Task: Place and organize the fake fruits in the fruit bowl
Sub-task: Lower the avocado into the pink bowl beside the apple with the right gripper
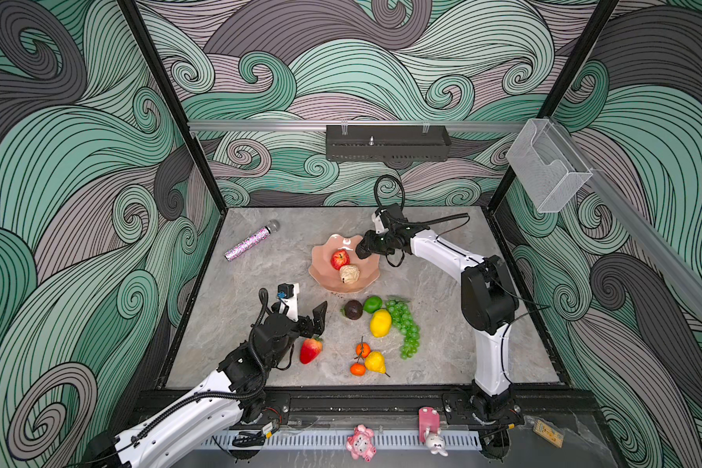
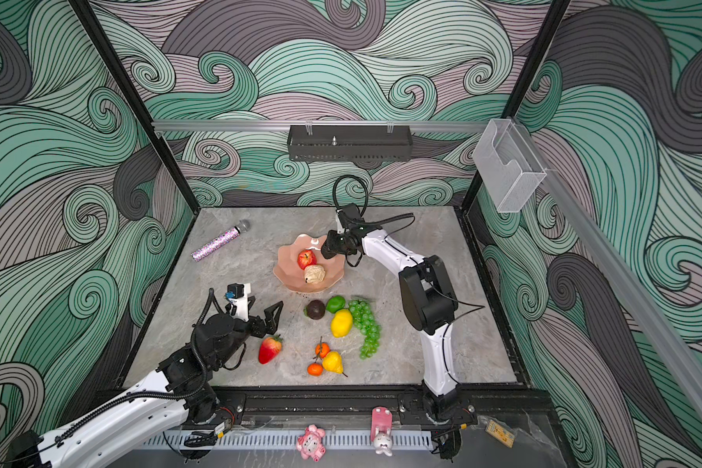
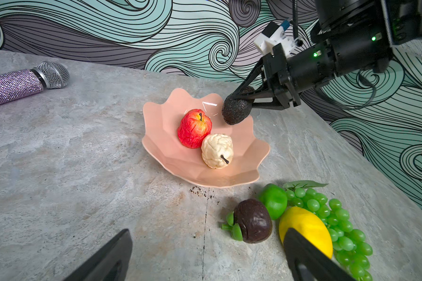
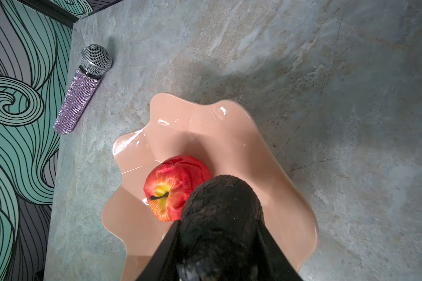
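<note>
Near edge: two pink toy figures on front rail
Left gripper: jaws spread wide, holding nothing; just beside strawberry
Right gripper: clamped on dark avocado, over fruit bowl; red apple just beside
Bowl look: salmon-pink, glossy, scalloped rim; mid-table
In bowl: two; apple touching cream pear
Loose on table: eight; strawberry, dark round fruit, lime, lemon, grapes, yellow pear, two tangerines
Aside: glittery microphone, well apart
</note>
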Motion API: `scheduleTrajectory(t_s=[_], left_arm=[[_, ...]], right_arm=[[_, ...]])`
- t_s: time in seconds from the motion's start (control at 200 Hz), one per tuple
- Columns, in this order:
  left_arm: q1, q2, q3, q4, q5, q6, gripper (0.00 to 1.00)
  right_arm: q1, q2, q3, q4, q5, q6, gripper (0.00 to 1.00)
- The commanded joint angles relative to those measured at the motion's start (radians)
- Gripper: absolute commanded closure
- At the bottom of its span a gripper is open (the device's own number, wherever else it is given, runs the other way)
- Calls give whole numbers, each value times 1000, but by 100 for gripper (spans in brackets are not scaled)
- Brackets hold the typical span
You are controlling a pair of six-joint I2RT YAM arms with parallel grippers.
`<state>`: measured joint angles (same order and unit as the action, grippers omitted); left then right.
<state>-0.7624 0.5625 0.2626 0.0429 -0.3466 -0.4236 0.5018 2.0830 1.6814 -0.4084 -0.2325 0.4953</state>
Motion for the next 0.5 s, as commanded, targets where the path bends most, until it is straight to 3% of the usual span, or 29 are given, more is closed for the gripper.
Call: scheduleTrajectory(t_s=[0.0, 0.495], left_arm=[[5, 8, 27, -7, -9, -15, 1], [5, -3, 23, -13, -20, -24, 1]], right_arm=[[6, 35, 40, -20, -8, -21, 60], [16, 113, 94, -59, -43, -32, 59]])
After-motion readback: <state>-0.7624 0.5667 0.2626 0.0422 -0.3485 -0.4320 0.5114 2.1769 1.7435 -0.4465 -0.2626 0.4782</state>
